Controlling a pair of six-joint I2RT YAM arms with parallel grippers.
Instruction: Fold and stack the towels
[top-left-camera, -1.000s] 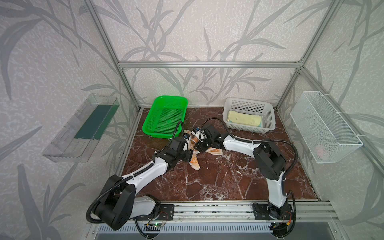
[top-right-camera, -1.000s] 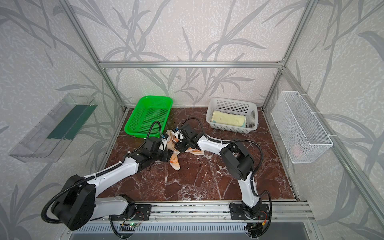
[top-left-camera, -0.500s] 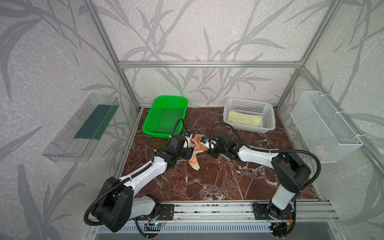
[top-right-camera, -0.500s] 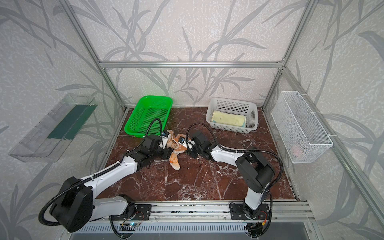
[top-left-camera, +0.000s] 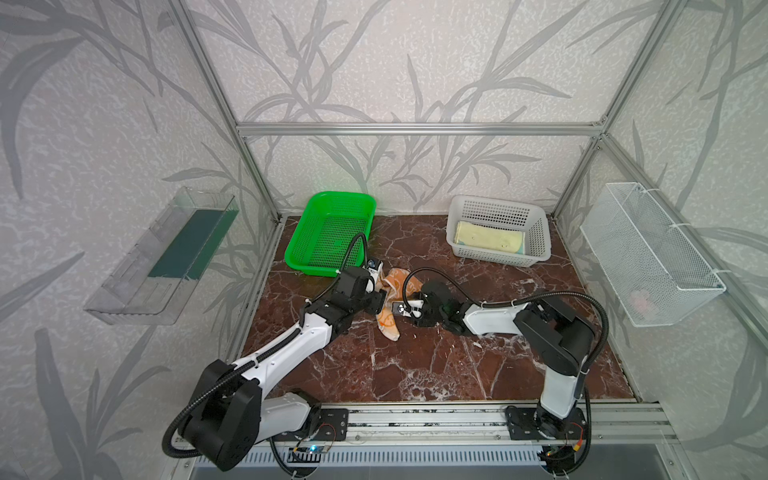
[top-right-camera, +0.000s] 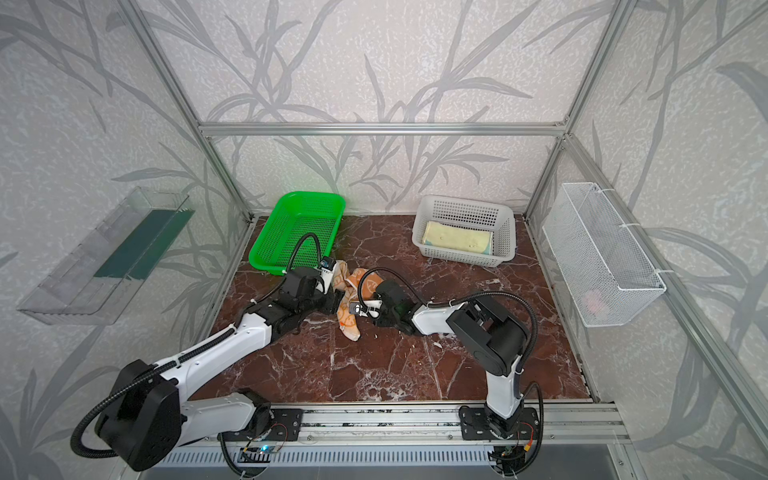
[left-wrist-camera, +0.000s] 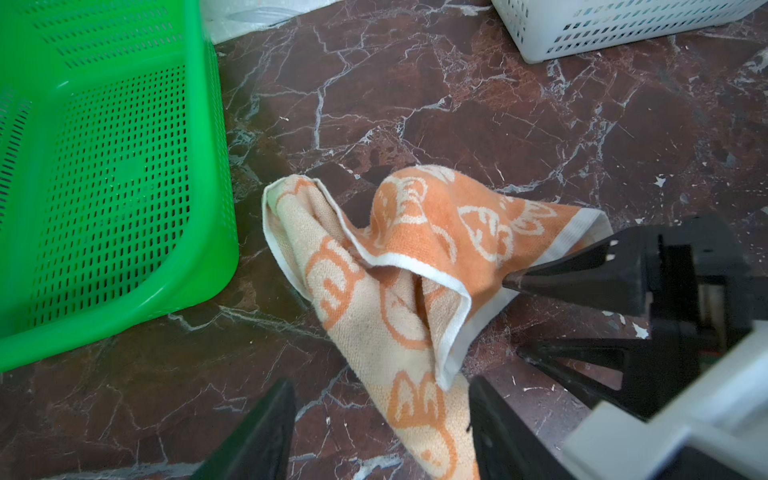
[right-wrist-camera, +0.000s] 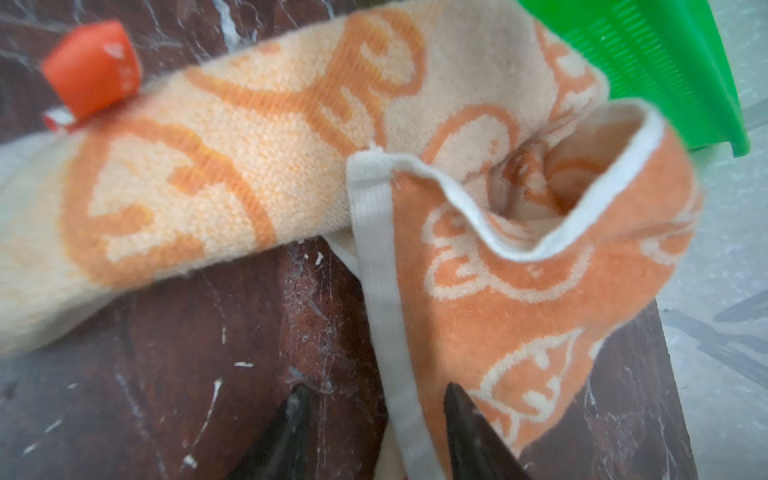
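— Item: orange-cream terry towel with cartoon faces (left-wrist-camera: 399, 266), crumpled on the red-brown marble counter (left-wrist-camera: 457, 104) beside the green mesh basket (left-wrist-camera: 216, 166). Held?
— No. My left gripper (left-wrist-camera: 380, 386) and right gripper (right-wrist-camera: 377, 390) straddle it, jaws parted. Likely fault: pinching only the white hem (right-wrist-camera: 374, 249), which would bunch it.

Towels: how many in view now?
2. Orange-cream patterned towel crumpled on the marble surface, centre; pale yellow towel folded inside the white basket, back right. Others may be hidden.
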